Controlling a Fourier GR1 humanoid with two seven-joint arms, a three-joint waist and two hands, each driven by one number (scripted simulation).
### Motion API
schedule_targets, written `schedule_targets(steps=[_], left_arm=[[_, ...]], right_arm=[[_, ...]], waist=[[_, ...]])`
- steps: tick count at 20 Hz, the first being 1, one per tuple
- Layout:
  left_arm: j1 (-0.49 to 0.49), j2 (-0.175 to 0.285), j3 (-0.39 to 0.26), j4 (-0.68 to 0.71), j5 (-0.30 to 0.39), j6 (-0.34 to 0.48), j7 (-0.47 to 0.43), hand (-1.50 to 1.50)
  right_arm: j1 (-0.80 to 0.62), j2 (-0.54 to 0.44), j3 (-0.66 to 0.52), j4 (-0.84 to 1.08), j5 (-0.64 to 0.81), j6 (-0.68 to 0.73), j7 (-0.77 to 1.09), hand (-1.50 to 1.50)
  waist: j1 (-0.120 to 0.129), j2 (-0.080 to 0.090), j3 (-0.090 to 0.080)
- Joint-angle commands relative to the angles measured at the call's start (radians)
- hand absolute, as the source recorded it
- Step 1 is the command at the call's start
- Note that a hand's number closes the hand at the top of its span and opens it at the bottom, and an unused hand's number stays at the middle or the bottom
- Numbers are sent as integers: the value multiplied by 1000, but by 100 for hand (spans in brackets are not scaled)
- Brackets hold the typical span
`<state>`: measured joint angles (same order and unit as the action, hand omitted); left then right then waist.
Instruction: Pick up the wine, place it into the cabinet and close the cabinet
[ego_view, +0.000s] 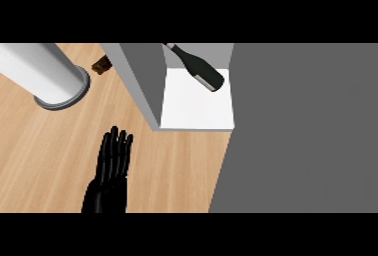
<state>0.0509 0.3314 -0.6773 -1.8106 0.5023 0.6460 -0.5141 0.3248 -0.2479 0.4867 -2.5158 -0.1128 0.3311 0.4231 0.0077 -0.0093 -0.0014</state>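
Looking down from my head, my left hand (111, 167) is over the wooden tabletop (170, 170), its fingers (117, 145) straight and side by side, holding nothing. The wine (201, 69) is inside the open cabinet (144, 75), on its white shelf (196, 107), neck toward the view's upper left. A white cylinder (44, 75) stands well left of it.

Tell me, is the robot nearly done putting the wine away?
Nearly. Done: the wine bottle sits tilted inside the cabinet, with no hand on it. In hand: nothing; the left hand rests open at the lower left over the counter, fingers straight. Left: closing the cabinet, since its inside is open to view.
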Motion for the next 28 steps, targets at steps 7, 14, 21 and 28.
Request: schedule_targets(steps=[7, 14, 21, 28], left_arm=[[202, 158, 92, -156, 46, -90, -58, -150], [272, 247, 234, -194, 155, -203, -68, -150], [359, 311, 318, -229, 234, -314, -82, -150], [401, 388, 432, -262, 305, -422, -77, -150]], right_arm=[[-67, 53, 247, -157, 45, -35, 122, 150], [-150, 126, 296, -58, 11, -81, 201, 150], [-388, 244, 391, 104, 100, -293, 249, 150], [-743, 246, 385, 327, 70, -561, 233, 150]], waist=[[12, -2, -3], [33, 0, -7], [43, 1, -7], [60, 7, -5]])
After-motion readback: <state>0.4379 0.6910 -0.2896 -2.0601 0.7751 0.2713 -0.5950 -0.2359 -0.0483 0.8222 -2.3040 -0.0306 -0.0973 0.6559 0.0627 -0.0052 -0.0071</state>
